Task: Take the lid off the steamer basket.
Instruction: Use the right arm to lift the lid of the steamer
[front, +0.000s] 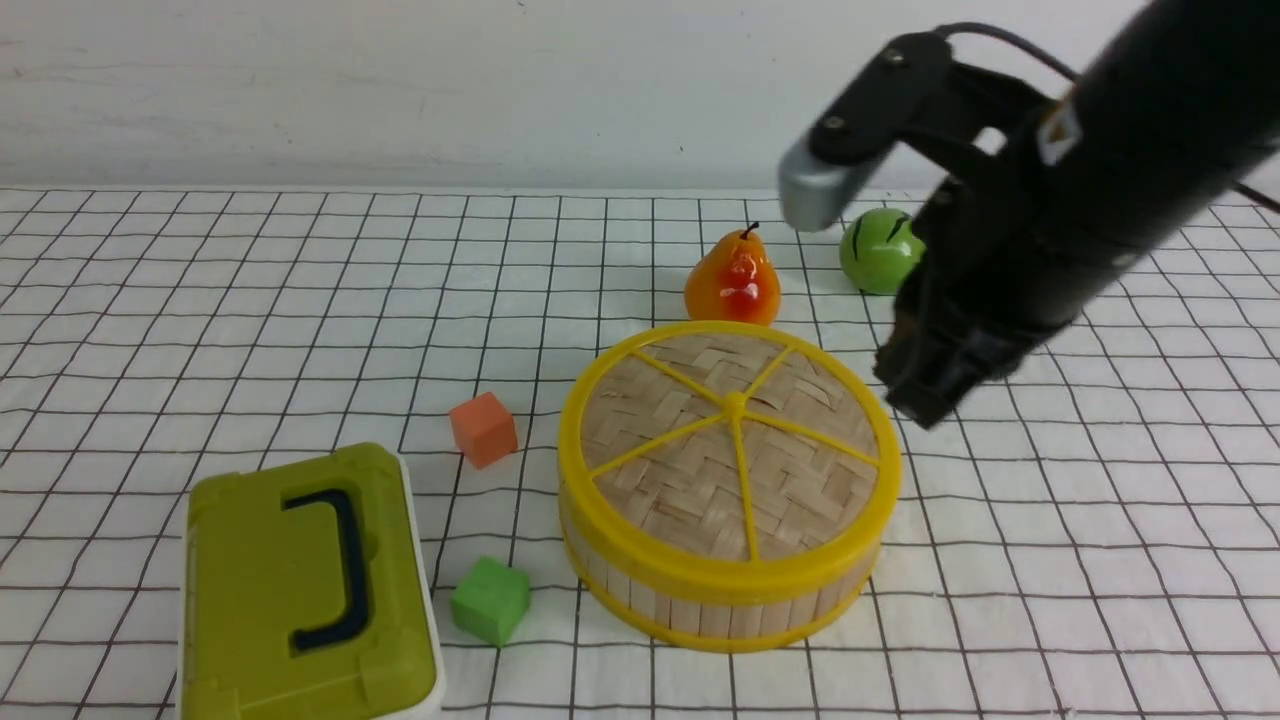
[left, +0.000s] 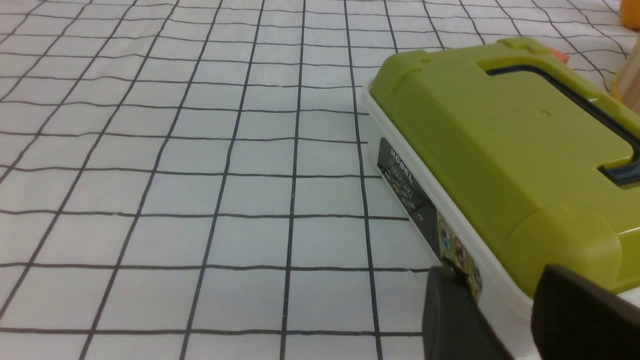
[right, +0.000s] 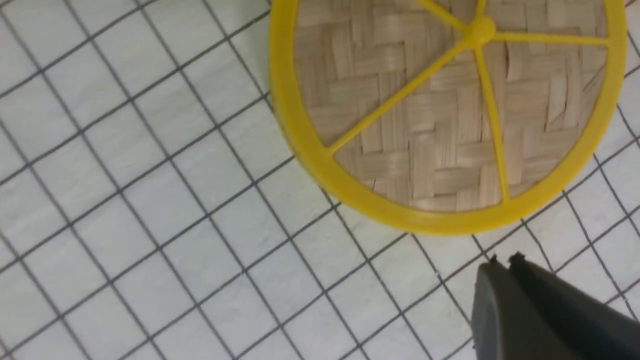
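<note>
Front view — the lid (front: 730, 440) sits on the steamer basket (front: 700, 612); right fingers (right: 500, 310) clenched, empty, beside its rim — left fingers (left: 450, 320) released near the olive-green box (left: 500, 140).

Wall: plain off-white wall (front: 400, 90), fills the top strip of the front view; faint horizontal smudges and streaks on the paint.
Wall/table junction: pale band (front: 300, 186) running straight across, just above the first grid line.
Table cover: white cloth (front: 200, 330) printed with a thin black grid; it covers the whole work surface in all three views.
Cloth condition: not pulled flat; the grid lines waver and low wrinkles show, clearest along the near edge in the front view.
Surface finish: matte, faint marbled grey mottling visible up close in the wrist views.
Light: even and diffuse, from above; shadows on the cloth are soft, pale grey and short.
</note>
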